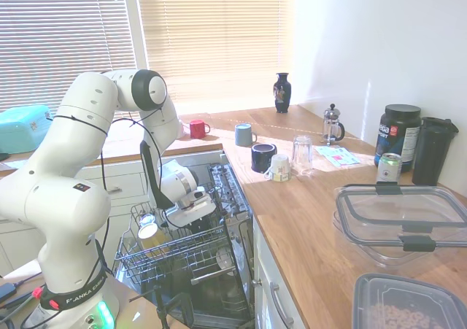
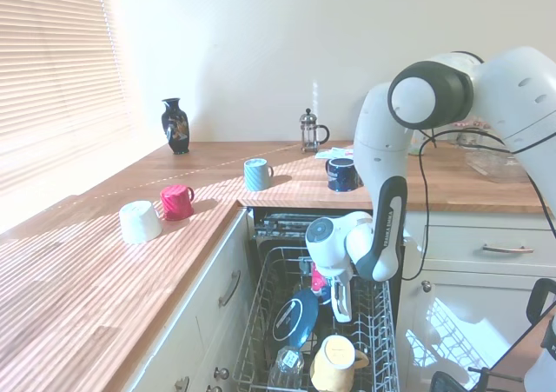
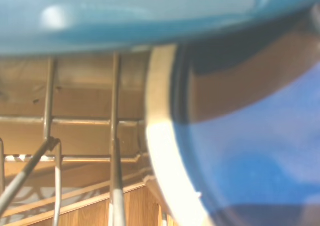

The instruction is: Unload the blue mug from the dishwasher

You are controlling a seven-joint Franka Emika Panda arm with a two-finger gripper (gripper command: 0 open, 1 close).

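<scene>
two storage tubs (image 1: 402,223), one vase (image 1: 282,93)
</scene>
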